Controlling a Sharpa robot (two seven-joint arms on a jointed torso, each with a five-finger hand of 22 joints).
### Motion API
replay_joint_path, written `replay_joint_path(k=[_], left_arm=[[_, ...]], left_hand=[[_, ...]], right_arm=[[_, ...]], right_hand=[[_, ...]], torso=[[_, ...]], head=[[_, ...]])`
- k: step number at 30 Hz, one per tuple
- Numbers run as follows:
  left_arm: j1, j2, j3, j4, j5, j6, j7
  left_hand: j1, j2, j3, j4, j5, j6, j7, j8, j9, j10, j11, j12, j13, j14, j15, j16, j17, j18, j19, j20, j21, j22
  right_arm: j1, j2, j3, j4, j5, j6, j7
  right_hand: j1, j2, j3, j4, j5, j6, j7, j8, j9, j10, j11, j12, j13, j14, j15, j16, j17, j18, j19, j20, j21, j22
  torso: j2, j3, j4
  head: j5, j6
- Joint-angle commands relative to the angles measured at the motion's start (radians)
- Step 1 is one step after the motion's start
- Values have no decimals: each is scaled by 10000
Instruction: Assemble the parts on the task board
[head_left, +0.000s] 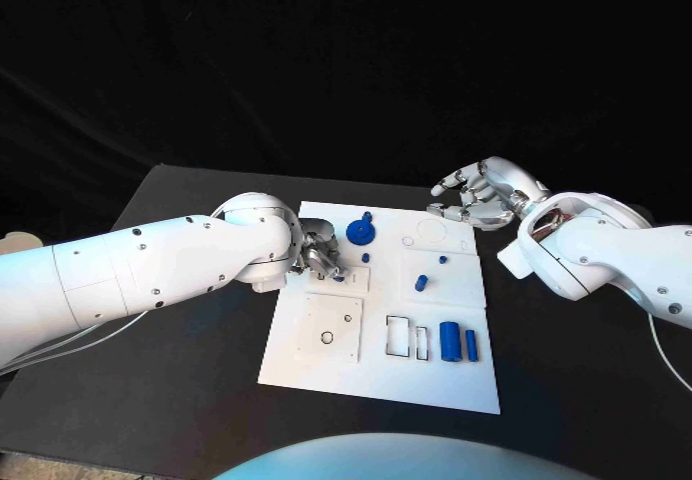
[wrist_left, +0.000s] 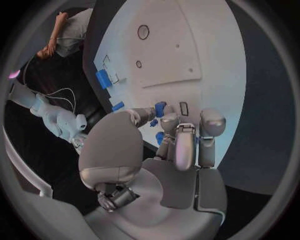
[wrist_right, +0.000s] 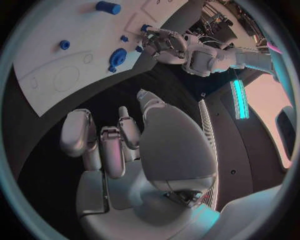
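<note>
Head view: left robot hand (head_left: 320, 255) w/ fingers curled over task board (head_left: 332, 375) left edge, just beside blue disc part (head_left: 361, 234). Right robot hand (head_left: 480, 196) off far-right corner above worktop (head_left: 173, 400), fingers apart, grasping nothing.
Left wrist view: small blue part (wrist_left: 160, 109) at fingertips; can't tell if grasped.
Right wrist view: fingers (wrist_right: 106, 145) spread, released.

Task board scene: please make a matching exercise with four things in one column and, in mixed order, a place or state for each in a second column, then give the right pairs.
Things:
1. left hand
2. right hand
3. round blue part
4. two long blue parts

Places or states:
A. side by side near the task board's near right corner
B. fingers apart, holding nothing, beyond the board's far right corner
C. on the far part of the board, beside the left hand
D. fingers down over the board's left edge

Pairs: 1-D, 2-B, 3-C, 4-A
</note>
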Motion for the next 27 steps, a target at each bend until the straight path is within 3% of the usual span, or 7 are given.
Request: replay_joint_path(k=[1,8,27], left_arm=[[-17,77,-7,-8,98,138,24],[-18,133,-7,-43,136,180,22],[-18,169,-7,-101,148,347,9]], left_hand=[[-155,6,1223,-1173,-54,67,-12,-13,-18,71,-12,38,13,543,-71,44,1066,-105,60,-5,36,14],[-468,73,1038,-943,-64,156,-37,-45,-50,107,-31,71,58,564,-88,63,1113,-119,105,-17,66,81],[-780,15,783,-771,-75,253,-56,-91,-90,136,-46,103,103,575,-103,71,1131,-125,131,-30,80,109]], right_arm=[[-16,11,1,-7,-62,51,28],[-26,13,1,-14,-33,52,20],[-44,13,1,-24,31,38,64]], right_hand=[[14,-49,58,27,64,54,-15,44,9,-70,-15,-55,-17,765,-21,-35,1445,95,-11,-36,-28,-14],[-17,-40,62,45,71,50,-13,45,9,-64,-13,-48,-10,763,-20,-38,1437,94,-10,-36,-29,-14],[-71,-25,68,61,85,41,-10,46,8,-64,-11,-47,-12,765,-19,-38,1443,92,-4,-36,-27,-8]], torso=[[-4,2,-6],[-4,-2,-4],[-11,-8,5]], head=[[-11,-13],[-47,-27],[-74,-89]])
